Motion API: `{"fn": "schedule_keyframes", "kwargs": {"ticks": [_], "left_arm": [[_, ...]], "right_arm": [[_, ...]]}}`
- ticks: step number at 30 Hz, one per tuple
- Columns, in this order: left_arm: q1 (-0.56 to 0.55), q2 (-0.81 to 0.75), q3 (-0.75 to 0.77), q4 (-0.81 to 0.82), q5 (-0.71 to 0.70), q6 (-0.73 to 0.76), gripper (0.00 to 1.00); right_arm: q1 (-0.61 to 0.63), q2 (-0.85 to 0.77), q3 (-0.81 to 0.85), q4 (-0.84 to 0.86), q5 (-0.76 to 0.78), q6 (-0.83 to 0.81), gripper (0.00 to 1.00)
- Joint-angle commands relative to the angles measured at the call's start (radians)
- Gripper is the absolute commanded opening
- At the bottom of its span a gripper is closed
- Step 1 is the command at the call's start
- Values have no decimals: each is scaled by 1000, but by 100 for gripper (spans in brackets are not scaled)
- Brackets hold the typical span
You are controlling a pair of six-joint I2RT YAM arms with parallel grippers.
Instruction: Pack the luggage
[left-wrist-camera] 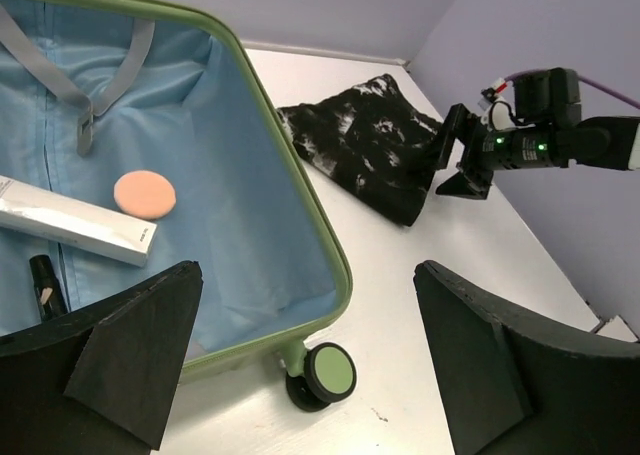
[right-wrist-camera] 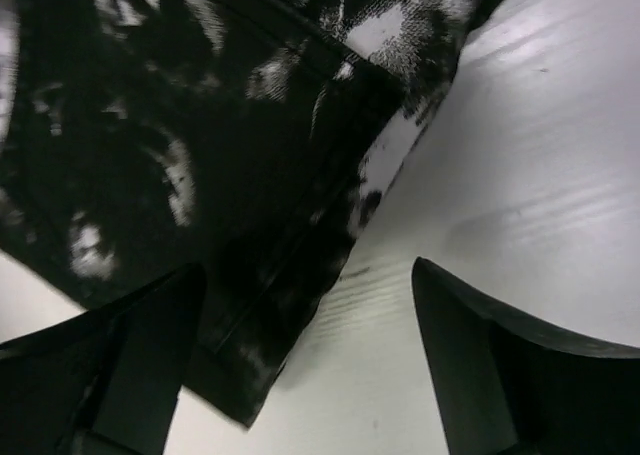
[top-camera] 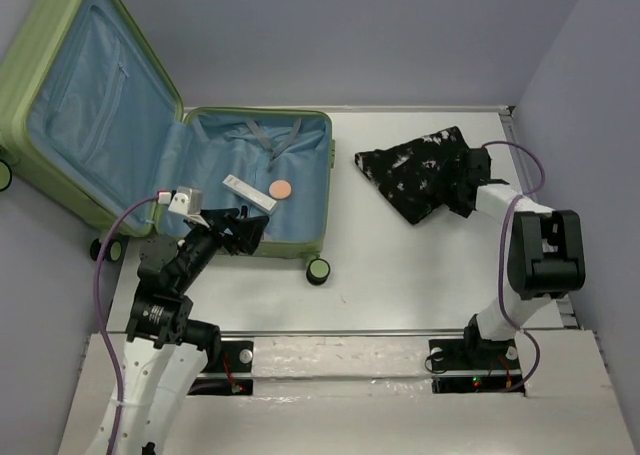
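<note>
The luggage (top-camera: pixel 300 220) lies open on the table's left, its lid leaning back against the wall, and its green rim (left-wrist-camera: pixel 293 165) frames the blue lining. Inside lie a white box (top-camera: pixel 250 193) (left-wrist-camera: pixel 75 225), a round orange pad (top-camera: pixel 282 188) (left-wrist-camera: pixel 145 194) and a short, thick black tube (left-wrist-camera: pixel 45 285). A black-and-white garment (top-camera: pixel 415 175) (left-wrist-camera: pixel 360 150) (right-wrist-camera: pixel 200 125) lies folded on the table to the right of it. My left gripper (top-camera: pixel 240 230) (left-wrist-camera: pixel 305 275) hangs open over the middle of the luggage's near edge, holding nothing. My right gripper (top-camera: pixel 458 183) (left-wrist-camera: pixel 452 155) (right-wrist-camera: pixel 308 267) stands open at the garment's right edge, the cloth reaching in by its left finger.
A black wheel with a green hub (top-camera: pixel 318 270) (left-wrist-camera: pixel 330 373) sticks out at the luggage's near corner. Grey straps (top-camera: pixel 270 135) lie on the lining at the back. Walls close in behind and on the right. White tabletop (top-camera: pixel 400 275) spreads between luggage and right arm.
</note>
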Motion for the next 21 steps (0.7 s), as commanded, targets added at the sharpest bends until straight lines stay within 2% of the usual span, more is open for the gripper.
{"fn": "schedule_keyframes", "kwargs": {"ticks": [1,2,3,4,5,6,7,8,10,11,14,15,16,18,19,20,21], "left_arm": [[4,62,28,21,17,-31,99],[4,74,31,25,27,-31,99],[2,100,36,33,43,-55,99],[2,117,36,62,62,-71,98],[-4,158,45,71,88,-82,94],[-15,185,53,73,82,-88,93],[-54,209,63,75,62,-85,91],[-87,235,86,75,-9,-80,91],[-166,316,112,75,-93,-82,91],[-267,349,129,75,-187,-86,91],[-432,503,209,99,-338,-117,92],[-522,598,262,99,-437,-123,92],[-561,646,295,98,-503,-138,93],[-645,796,388,96,-556,-154,94],[-664,844,422,91,-571,-164,95],[-680,929,479,91,-590,-184,96],[-693,971,505,90,-595,-194,96]], "right_arm": [[-24,140,49,117,-133,38,80],[-24,154,51,127,-145,46,73],[-24,162,37,140,-156,52,58],[-24,164,25,169,-157,58,48],[-24,153,9,187,-153,72,28],[-24,145,-29,215,-157,78,16],[-24,136,-49,215,-177,94,9],[-24,104,-69,216,-179,98,7],[-24,44,-177,282,-176,117,7],[-24,8,-219,302,-176,133,7],[-24,-155,-383,350,-194,167,7],[-24,-247,-427,379,-205,198,7],[-24,-296,-501,384,-215,227,7],[-24,-399,-569,387,-220,258,10],[-24,-489,-593,384,-225,268,18],[-24,-529,-624,373,-232,273,41],[-24,-563,-623,358,-234,261,52]]}}
